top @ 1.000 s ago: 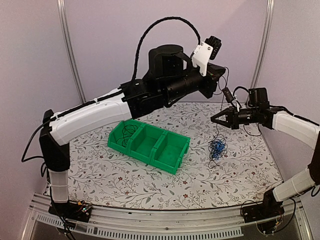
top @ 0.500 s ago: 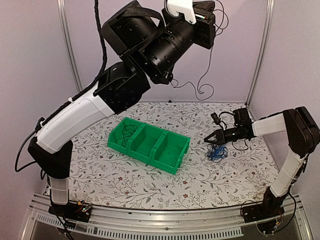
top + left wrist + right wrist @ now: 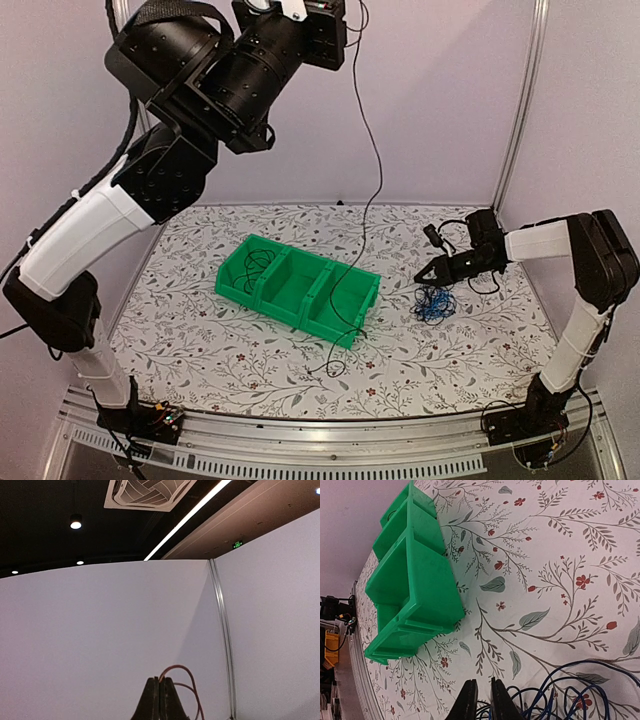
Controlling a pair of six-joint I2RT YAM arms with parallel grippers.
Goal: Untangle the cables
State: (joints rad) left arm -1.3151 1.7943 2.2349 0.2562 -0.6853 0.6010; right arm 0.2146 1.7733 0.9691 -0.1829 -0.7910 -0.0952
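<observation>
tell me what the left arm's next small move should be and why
Probably lower the left gripper toward the green bin, feeding the black cable into its middle compartment, which looks empty. The gripper is shut on that cable high up, the cable hangs apart from the blue cable bundle, and its tail lies on the table before the bin.

Soft even overhead light, faint shadows on the table [image 3: 200, 350], ceiling strip light [image 3: 187, 520] glaring, edges perhaps slightly bowed.
</observation>
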